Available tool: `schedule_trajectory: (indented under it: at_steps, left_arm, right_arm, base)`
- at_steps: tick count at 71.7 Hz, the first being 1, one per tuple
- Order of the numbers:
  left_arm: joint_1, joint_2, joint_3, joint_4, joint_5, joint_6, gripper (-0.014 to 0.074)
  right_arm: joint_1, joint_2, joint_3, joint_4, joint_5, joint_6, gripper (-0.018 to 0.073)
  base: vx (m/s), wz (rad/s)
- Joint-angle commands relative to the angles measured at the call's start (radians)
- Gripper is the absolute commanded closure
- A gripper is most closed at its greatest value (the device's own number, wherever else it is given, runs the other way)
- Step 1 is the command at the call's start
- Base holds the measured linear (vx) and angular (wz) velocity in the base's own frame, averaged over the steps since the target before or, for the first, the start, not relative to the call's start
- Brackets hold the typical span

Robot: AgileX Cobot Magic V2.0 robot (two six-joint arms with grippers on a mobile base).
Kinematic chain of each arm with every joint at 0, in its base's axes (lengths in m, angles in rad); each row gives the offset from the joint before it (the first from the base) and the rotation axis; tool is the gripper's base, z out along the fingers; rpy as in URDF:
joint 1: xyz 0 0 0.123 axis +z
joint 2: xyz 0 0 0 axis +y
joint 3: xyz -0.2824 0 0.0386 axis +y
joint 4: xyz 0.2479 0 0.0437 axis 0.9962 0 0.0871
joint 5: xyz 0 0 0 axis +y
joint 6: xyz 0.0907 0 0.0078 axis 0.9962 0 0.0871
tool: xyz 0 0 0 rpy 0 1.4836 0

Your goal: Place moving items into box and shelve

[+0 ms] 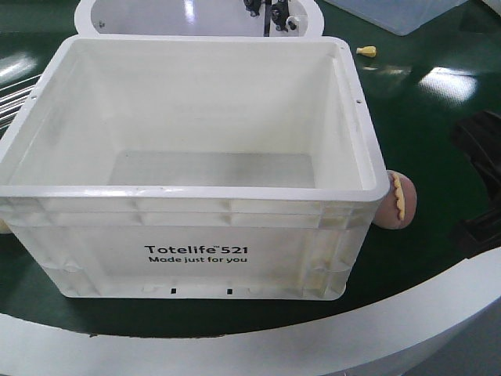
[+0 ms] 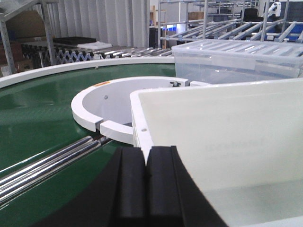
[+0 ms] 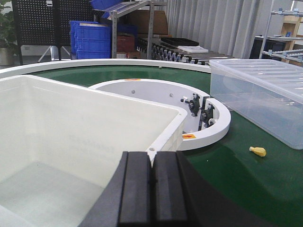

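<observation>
Plainly, the white box (image 1: 196, 258) stands open-topped on the green bench (image 1: 423, 110), with the pinkish-brown plush ball (image 1: 401, 200) outside it, touching its right wall just under the rim. The left fingers (image 2: 134, 184) are pressed together, and so are the right fingers (image 3: 136, 189).

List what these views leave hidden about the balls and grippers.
Pinkish-brown ball: front view, partly behind the box corner.
Pale yellow ball: unidentifiable; a pale sliver at the front view's left edge is cut off.
Left gripper, right gripper: wrist views show pads together; whether they pinch anything thin is hidden by the fingers.
</observation>
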Motion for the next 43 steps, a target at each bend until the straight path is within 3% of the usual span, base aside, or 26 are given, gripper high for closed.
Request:
schedule_trajectory:
  at_steps: [1, 23, 43]
  left_arm:
    - [-0.005, 0.006, -0.036, -0.005, -0.103, -0.017, 0.0622]
    - [0.002, 0.003, -0.036, -0.005, -0.089, -0.017, 0.0622]
    - [0.119, 0.003, -0.037, -0.004, -0.018, -0.016, 0.0622]
  right_arm:
    - [-0.001, 0.005, -0.036, 0.002, -0.094, 0.009, 0.0574]
    - [-0.020, 0.005, -0.036, 0.001, -0.087, 0.022, 0.0571]
    - [-0.226, 0.004, -0.036, 0.001, -0.034, 0.022, 0.0571]
  base:
    - [0.00, 0.00]
    - [0.00, 0.00]
    - [0.00, 0.00]
